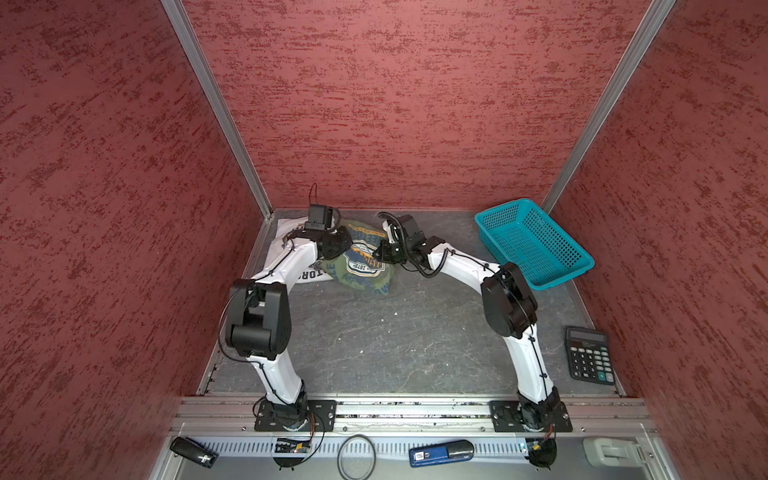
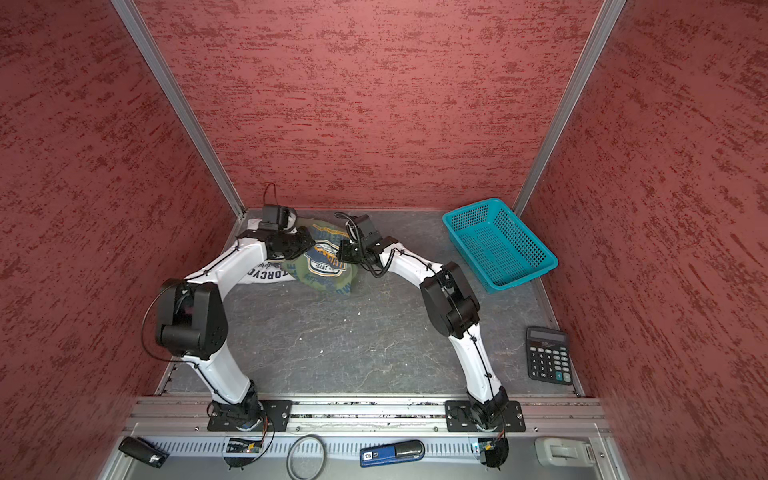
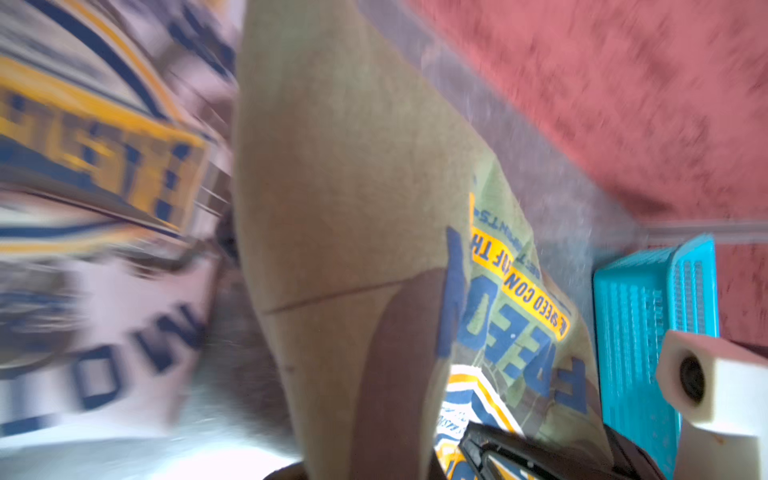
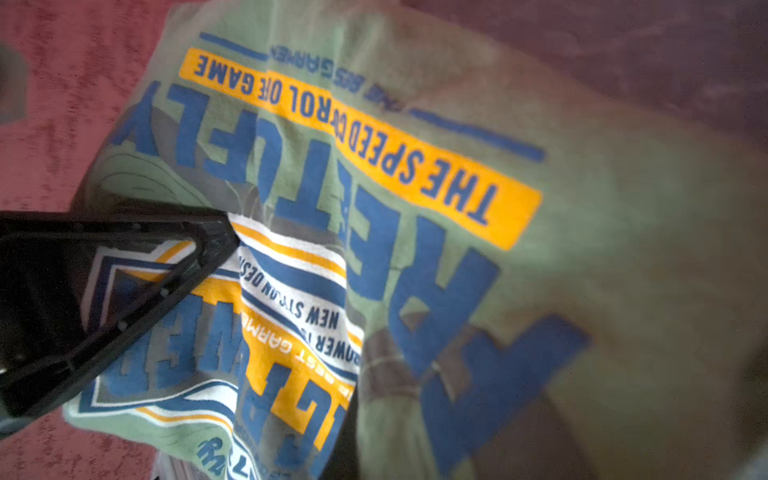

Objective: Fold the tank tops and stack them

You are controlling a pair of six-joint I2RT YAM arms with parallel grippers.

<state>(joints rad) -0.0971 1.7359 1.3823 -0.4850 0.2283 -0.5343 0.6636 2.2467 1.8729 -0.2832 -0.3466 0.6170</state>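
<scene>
olive tank top (image 1: pixel 368 272): left claw (image 1: pixel 347 246) pressed together, pinching it; right claw (image 1: pixel 380 253) pinching it too.

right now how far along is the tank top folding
Nothing looks finished: the olive green tank top is held up, partly over the white tank top, which the left arm mostly hides. In hand: the left gripper has its fingers shut on the green cloth; the right gripper is at its other side, grip unclear. Left: folding the green one and stacking both.
</scene>
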